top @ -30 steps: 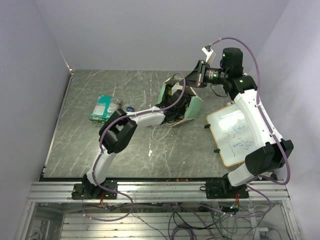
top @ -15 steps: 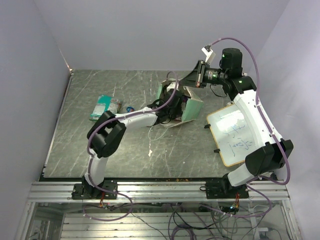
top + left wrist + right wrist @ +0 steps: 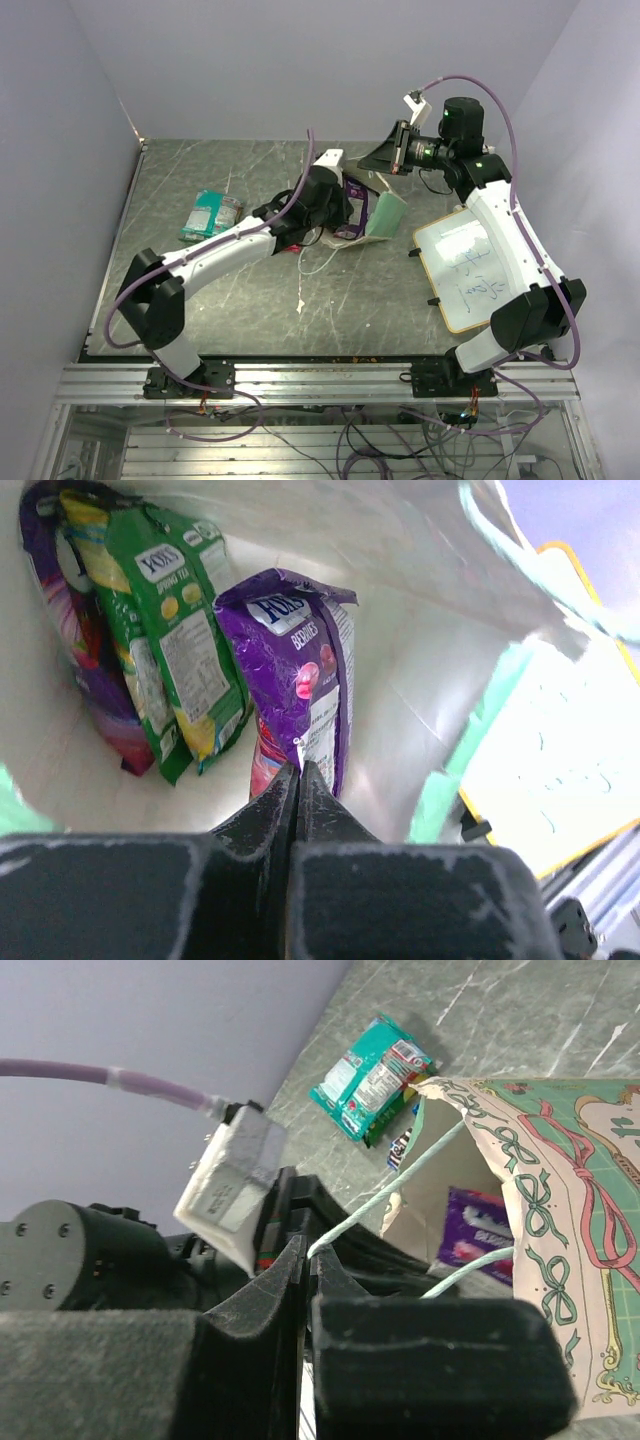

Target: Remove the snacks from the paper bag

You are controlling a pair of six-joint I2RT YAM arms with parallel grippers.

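Grey marbled table (image 3: pixel 250 300) carried the paper bag (image 3: pixel 385 215) near its middle. Our right gripper (image 3: pixel 305 1255) pinched its string handle (image 3: pixel 400 1185). Inside, our left gripper (image 3: pixel 298 770) clamped the purple candy bag (image 3: pixel 300 670) by a thin edge. We judged that this hold could slip, or drag the paper bag along.

Grey marbled table (image 3: pixel 240 300), plain lilac walls (image 3: pixel 300 60)

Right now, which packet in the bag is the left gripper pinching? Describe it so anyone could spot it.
Look inside the paper bag. Against its pale wall, the left gripper pinches the purple packet labelled Berries; the green packet beside it reads Spring Tea.
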